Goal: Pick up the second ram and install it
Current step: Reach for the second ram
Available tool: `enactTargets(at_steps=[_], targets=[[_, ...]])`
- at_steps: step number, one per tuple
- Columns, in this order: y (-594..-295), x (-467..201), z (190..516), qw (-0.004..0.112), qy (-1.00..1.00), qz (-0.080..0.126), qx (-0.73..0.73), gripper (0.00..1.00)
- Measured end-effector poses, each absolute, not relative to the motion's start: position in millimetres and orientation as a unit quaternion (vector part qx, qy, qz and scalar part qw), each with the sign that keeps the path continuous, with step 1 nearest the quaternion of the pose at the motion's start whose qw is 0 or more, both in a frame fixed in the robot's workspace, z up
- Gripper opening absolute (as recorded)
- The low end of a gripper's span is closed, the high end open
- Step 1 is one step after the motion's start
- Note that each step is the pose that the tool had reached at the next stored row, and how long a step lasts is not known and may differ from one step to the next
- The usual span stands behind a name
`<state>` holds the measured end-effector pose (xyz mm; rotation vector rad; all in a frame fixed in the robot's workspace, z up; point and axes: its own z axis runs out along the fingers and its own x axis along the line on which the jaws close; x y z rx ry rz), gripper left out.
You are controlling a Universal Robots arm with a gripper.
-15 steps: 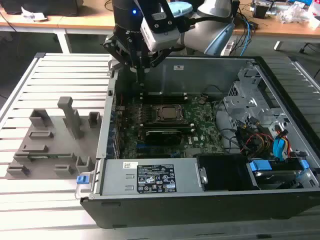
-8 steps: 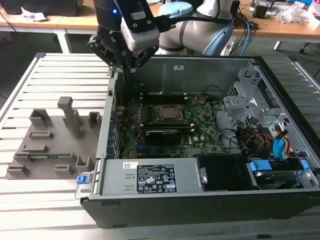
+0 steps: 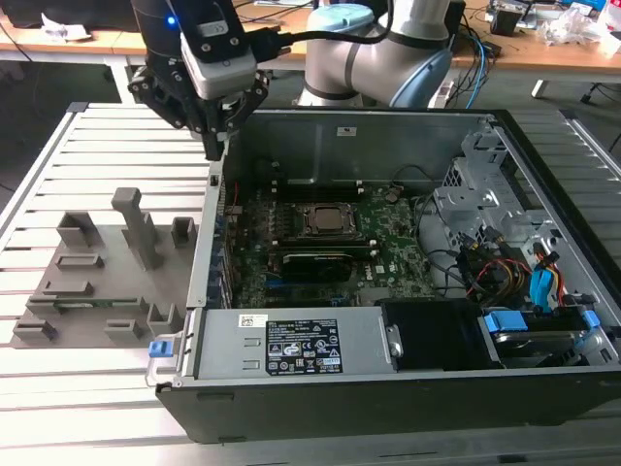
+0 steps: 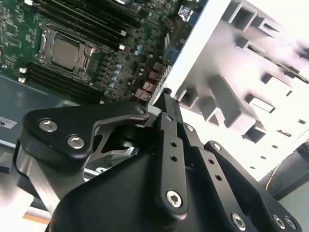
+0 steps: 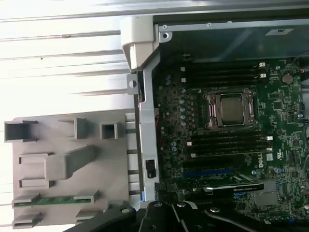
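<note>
the claw (image 3: 215,144), looking pressed together and empty, is hovering above the edge of the open computer case (image 3: 206,262), so i judge the pick-up is not yet done and calls for spreading over the second ram (image 5: 55,199), lying in the grey fixture (image 5: 113,164) on the slatted desk (image 3: 97,146).

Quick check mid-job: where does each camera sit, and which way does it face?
Exterior view: off the arm, above, looking down obliquely at the case and fixture; arm and gripper show.
First wrist view: on the wrist, looking down on motherboard, fixture and ram; gripper shows.
Second wrist view: on the wrist, looking along the gripper toward the case wall.
Shared: all three show motherboard and fixture.
</note>
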<state>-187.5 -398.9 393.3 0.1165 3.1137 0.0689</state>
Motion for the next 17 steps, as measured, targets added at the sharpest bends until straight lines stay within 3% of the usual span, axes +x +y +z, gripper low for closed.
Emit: enactTargets(at_steps=[17], targets=[[-399,-243,393,0.013,0.999,0.022,0.037,0.11]])
